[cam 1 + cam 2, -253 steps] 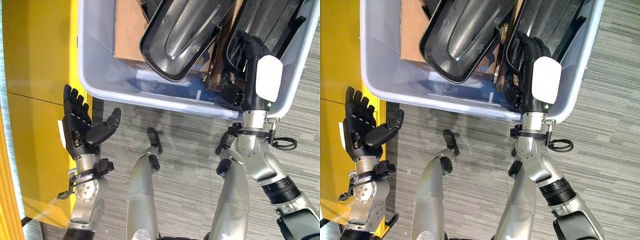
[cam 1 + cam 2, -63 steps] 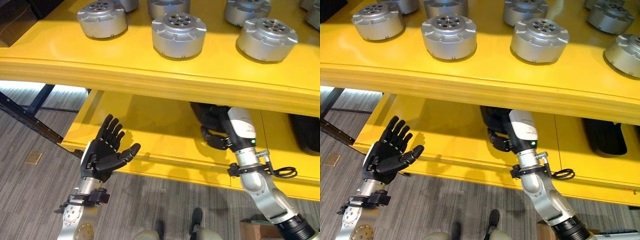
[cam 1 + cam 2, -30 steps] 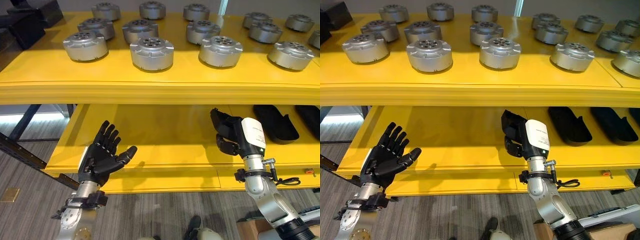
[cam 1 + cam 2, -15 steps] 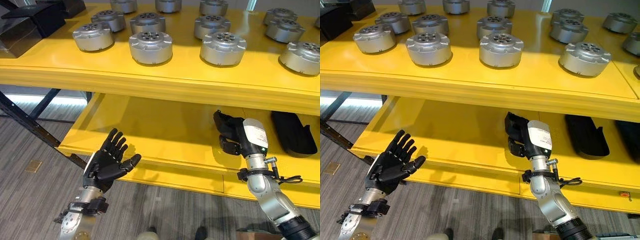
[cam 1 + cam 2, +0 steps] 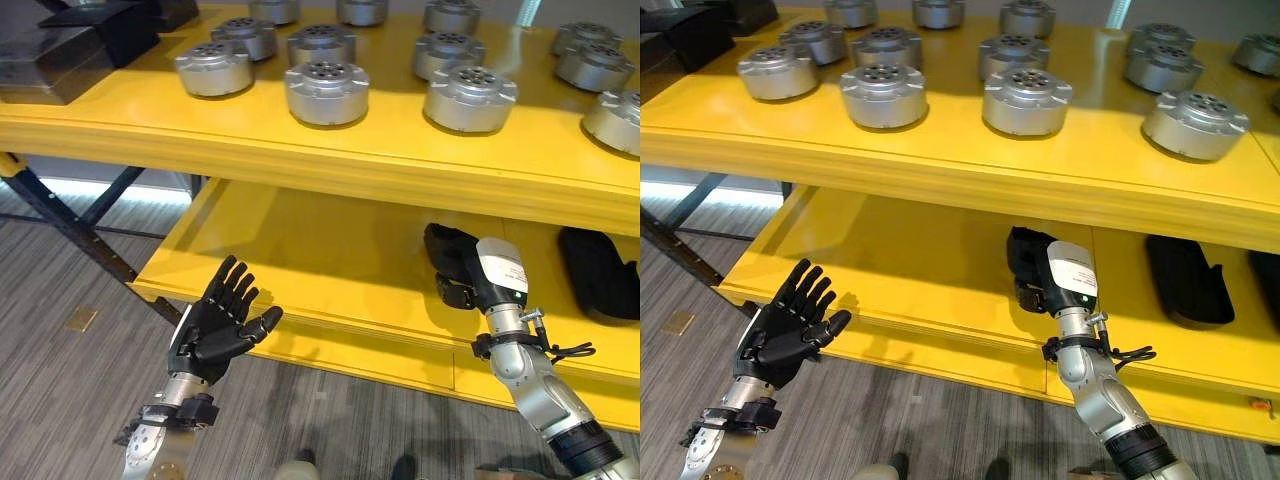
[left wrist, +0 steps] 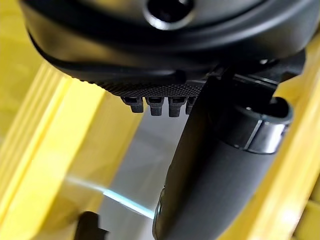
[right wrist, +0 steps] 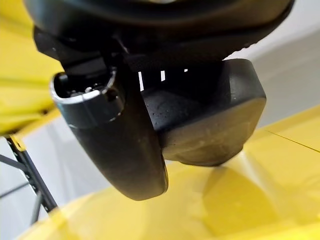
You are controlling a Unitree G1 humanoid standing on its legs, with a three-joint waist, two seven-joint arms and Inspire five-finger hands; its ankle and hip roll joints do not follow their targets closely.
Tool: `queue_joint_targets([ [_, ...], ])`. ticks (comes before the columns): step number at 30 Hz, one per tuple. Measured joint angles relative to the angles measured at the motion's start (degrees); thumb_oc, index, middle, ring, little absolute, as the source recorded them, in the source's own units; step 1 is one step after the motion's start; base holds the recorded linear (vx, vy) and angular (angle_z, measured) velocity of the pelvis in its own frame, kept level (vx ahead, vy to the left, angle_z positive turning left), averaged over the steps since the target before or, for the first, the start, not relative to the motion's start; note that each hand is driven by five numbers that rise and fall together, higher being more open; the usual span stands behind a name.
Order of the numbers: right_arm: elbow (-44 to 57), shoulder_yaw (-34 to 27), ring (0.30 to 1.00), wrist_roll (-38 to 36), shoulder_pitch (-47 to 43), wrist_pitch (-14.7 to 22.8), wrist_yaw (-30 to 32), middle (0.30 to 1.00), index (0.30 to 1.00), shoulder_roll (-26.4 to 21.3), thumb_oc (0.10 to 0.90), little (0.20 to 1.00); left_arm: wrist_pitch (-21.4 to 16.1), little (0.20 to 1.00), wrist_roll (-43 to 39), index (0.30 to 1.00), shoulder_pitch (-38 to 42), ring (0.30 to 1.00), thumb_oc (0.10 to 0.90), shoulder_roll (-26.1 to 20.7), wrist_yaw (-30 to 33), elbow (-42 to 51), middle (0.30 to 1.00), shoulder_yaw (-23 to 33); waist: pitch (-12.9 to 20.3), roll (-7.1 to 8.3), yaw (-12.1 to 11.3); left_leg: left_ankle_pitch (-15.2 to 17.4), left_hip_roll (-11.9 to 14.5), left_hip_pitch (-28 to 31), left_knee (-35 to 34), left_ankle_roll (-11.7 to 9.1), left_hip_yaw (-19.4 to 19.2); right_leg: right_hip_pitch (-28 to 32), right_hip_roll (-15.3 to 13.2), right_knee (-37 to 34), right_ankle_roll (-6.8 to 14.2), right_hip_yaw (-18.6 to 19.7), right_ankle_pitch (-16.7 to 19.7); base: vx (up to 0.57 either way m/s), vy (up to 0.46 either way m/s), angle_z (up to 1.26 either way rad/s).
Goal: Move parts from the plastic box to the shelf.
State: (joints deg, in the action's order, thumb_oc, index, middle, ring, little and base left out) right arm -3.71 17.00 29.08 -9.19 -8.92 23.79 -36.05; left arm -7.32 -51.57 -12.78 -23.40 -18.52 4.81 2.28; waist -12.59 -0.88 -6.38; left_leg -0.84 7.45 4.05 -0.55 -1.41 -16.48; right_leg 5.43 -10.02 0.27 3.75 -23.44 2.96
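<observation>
I see the right hand point(image 5: 1048, 268) closed on a black part point(image 7: 210, 125). Thumb and fingers are wrapped round it, holding it just over the lower shelf point(image 5: 920, 262), inside the bay under the upper shelf point(image 5: 970, 150). From the wrist view the part looks clear of the yellow surface, though I can't be sure it isn't touching at the far edge.

Left hand point(image 5: 215, 325) is out in front of the lower shelf's front lip, above the grey floor point(image 5: 60, 400), palm up, fingers point(image 5: 232, 283) spread straight, empty.

Lower shelf contents: two long black moulded parts lie flat to the right of the held one, well apart from it. In the left eye view I see the nearer one point(image 5: 598, 285) at the frame's right edge.

Upper shelf contents: rows of round silver metal housings point(image 5: 1028, 100), standing flat and spaced apart. Dark blocks point(image 5: 70, 55) sit at the far left end of that shelf; I can't tell what they are.

A dark diagonal frame brace point(image 5: 70, 225) runs under the shelf's left end.
</observation>
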Motion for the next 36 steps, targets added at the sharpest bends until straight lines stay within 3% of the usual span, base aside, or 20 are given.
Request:
queue_joint_targets([
  [1, -0.4, 0.4, 0.3, -0.2, -1.5, 0.0, 0.0, 0.3, 0.3, 0.5, 0.4, 0.3, 0.0, 1.0, 0.2, 1.0, 0.8, 1.0, 0.9, -0.1, -1.0, 0.2, 1.0, -0.5, -0.1, -0.2, 0.0, 0.1, 1.2, -1.9, 3.4, -0.3, -1.8, -1.4, -0.9, 2.9, -0.4, 0.1, -1.8, -0.02, 0.442, 0.15],
  [2, -2.7, 1.7, 0.3, -0.8, -4.7, 0.1, -0.1, 0.3, 0.3, 2.3, 0.4, 0.3, -0.3, 1.0, 0.4, 1.0, 1.9, 1.0, 0.9, -0.6, -1.1, -0.2, 1.0, -1.5, -0.7, 0.97, -0.3, 2.2, 1.6, -5.2, 10.6, -0.2, 2.9, -3.4, -2.9, 6.4, -1.2, 2.9, -4.0, -0.02, 0.514, -0.16],
  [3, -4.6, 3.1, 0.3, -1.2, -7.4, 0.3, -0.6, 0.3, 0.3, 3.8, 0.4, 0.3, -0.2, 1.0, 0.9, 1.0, 2.5, 1.0, 0.9, -0.5, -1.0, -0.8, 1.0, -2.7, -0.7, 1.06, -0.8, 3.8, 4.0, -7.4, 15.5, -1.9, 7.5, -4.8, -3.3, 8.3, -0.7, 4.7, -4.8, 0.02, 0.439, -0.46],
  [4, -5.0, 3.7, 0.3, -1.3, -8.6, 0.4, -0.9, 0.3, 0.3, 4.1, 0.4, 0.3, -0.1, 1.0, 1.1, 1.0, 2.5, 1.0, 0.9, -0.5, -1.0, -0.8, 1.0, -3.4, -0.6, 0.74, -0.9, 3.9, 5.9, -7.3, 15.8, -2.6, 7.6, -5.4, -3.3, 9.2, -0.6, 5.4, -5.0, 0.02, 0.314, -0.55],
  [5, -4.8, 4.5, 0.3, -1.7, -10.4, 1.6, -1.9, 0.3, 0.3, 3.4, 0.4, 0.3, -0.1, 1.0, 1.2, 1.0, 2.5, 1.0, 0.9, -0.5, -1.5, -0.8, 1.0, -5.5, -0.2, -0.49, 0.0, 4.0, 9.9, -6.8, 12.9, -3.0, 6.8, -7.0, -3.9, 12.0, 0.8, 6.4, -6.0, 0.05, 0.346, -0.25],
  [6, -4.0, 4.6, 0.3, -2.4, -11.2, 1.8, -2.4, 0.3, 0.3, 2.0, 0.4, 0.3, 0.4, 1.0, 1.3, 1.0, 3.0, 1.0, 0.9, -0.5, -2.2, -0.7, 1.0, -6.9, -0.2, -2.02, 1.3, 3.7, 11.9, -6.7, 10.5, -2.3, 6.1, -7.8, -4.6, 14.2, 2.1, 6.6, -6.8, 0.07, 0.333, -0.06],
  [7, -3.7, 4.3, 0.3, -3.7, -12.0, 1.3, -3.2, 0.3, 0.3, 0.8, 0.4, 0.3, 1.6, 1.0, 1.3, 1.0, 4.5, 1.0, 0.9, -0.9, -2.9, -1.0, 1.0, -8.5, -0.7, -2.07, 2.3, 0.9, 11.2, -6.7, 11.0, -8.2, 3.7, -9.5, -7.0, 17.6, 3.7, 7.6, -7.9, 0.07, 0.216, 0.06],
  [9, -4.4, 4.4, 0.3, -5.1, -11.9, 0.8, -5.1, 0.3, 0.3, 0.8, 0.4, 0.3, 3.4, 1.0, 1.2, 1.0, 5.2, 1.0, 0.9, -1.8, -3.0, -1.4, 1.0, -8.9, -0.8, 0.17, 2.4, 1.7, 7.3, -6.6, 11.4, -7.4, 2.4, -10.0, -10.4, 16.8, 3.1, 9.3, -6.0, 0.09, 0.168, -0.09],
  [10, -5.2, 4.4, 0.3, -5.4, -12.0, 1.1, -6.0, 0.3, 0.3, 0.8, 0.4, 0.3, 3.8, 1.0, 1.2, 1.0, 5.2, 1.0, 0.9, -3.1, -3.0, -1.5, 1.0, -8.9, -0.9, 0.48, 2.3, 1.9, 6.2, -6.6, 11.9, -7.2, 1.8, -9.9, -11.2, 15.7, 2.3, 9.2, -4.2, 0.1, 0.196, -0.2],
  [14, -6.2, 4.3, 0.3, -5.4, -12.1, 1.6, -8.0, 0.3, 0.3, 0.8, 0.4, 0.3, 3.8, 1.0, 0.4, 1.0, 4.0, 1.0, 0.9, -5.5, -2.5, -1.6, 1.0, -7.2, -2.0, -0.37, 1.2, 2.2, 5.2, -3.6, 10.7, -6.5, 0.2, -8.8, -12.6, 15.2, 3.8, 8.8, -0.1, 0.03, 0.08, -0.13],
  [17, -6.0, 4.2, 0.3, -4.7, -13.1, 1.5, -9.0, 0.3, 0.3, 0.8, 0.4, 0.3, 3.3, 1.0, -0.1, 1.0, 3.7, 1.0, 0.9, -5.6, -2.0, -1.4, 1.0, -6.5, -2.5, -0.46, 0.7, 2.2, 5.3, -3.1, 10.1, -6.6, -0.6, -8.6, -12.3, 14.2, 4.8, 8.7, -0.7, -0.12, -0.019, -0.16],
  [20, -6.2, 3.0, 0.3, -4.5, -16.8, 0.8, -9.2, 0.3, 0.3, -0.8, 0.4, 0.3, 3.2, 1.0, -0.2, 1.0, 4.8, 1.0, 0.9, -5.5, -0.6, -1.1, 1.0, -6.8, -5.4, -0.55, 0.3, 1.6, 6.3, -6.5, 11.6, -7.3, -0.2, -11.3, -11.6, 14.7, 7.3, 8.3, -2.5, -0.15, -0.077, -0.04],
  [23, -6.5, -0.3, 0.3, -4.5, -19.1, -1.6, -8.9, 0.3, 0.3, -3.0, 0.4, 0.3, 3.2, 1.0, -1.7, 1.0, 5.2, 1.0, 0.9, -4.9, 0.2, -0.9, 1.0, -7.0, -9.5, -1.53, 0.3, -0.2, 8.4, -9.9, 12.2, -7.9, 1.1, -14.8, -9.9, 17.6, 6.3, 7.9, -3.3, -0.16, -0.098, 0.06],
  [27, -10.8, -4.6, 0.3, -4.6, -22.3, -3.6, -8.7, 0.3, 0.3, -6.4, 0.4, 0.3, 3.1, 1.0, -2.1, 1.0, 5.5, 1.0, 0.9, -5.0, 0.3, 0.1, 1.0, -6.8, -13.4, -1.6, 0.0, -1.4, 9.5, -13.6, 12.7, -7.7, 2.6, -20.1, -9.6, 23.1, 4.5, 7.6, -5.3, -0.13, -0.057, 0.07],
  [33, -15.8, -4.5, 0.3, -4.8, -30.7, -5.2, -6.0, 0.3, 0.3, -9.0, 0.4, 0.3, 2.1, 1.0, -4.4, 1.0, 12.3, 1.0, 0.9, -5.0, 2.6, 0.4, 1.0, -10.7, -17.7, -2.88, 0.3, -2.9, 10.3, -20.5, 15.3, -7.8, 3.7, -28.7, -9.6, 29.4, 2.8, 9.1, -6.6, -0.18, -0.047, -0.01],
  [36, -16.8, -3.8, 0.3, -4.8, -31.4, -4.5, -4.5, 0.3, 0.3, -9.4, 0.4, 0.3, 1.9, 1.0, -4.4, 1.0, 13.9, 1.0, 0.9, -4.9, 3.3, 0.3, 1.0, -12.3, -17.8, -2.91, 0.4, -3.5, 10.4, -21.4, 15.1, -7.8, 4.2, -30.3, -9.6, 30.8, 2.3, 9.5, -7.2, -0.12, -0.031, 0.03],
])
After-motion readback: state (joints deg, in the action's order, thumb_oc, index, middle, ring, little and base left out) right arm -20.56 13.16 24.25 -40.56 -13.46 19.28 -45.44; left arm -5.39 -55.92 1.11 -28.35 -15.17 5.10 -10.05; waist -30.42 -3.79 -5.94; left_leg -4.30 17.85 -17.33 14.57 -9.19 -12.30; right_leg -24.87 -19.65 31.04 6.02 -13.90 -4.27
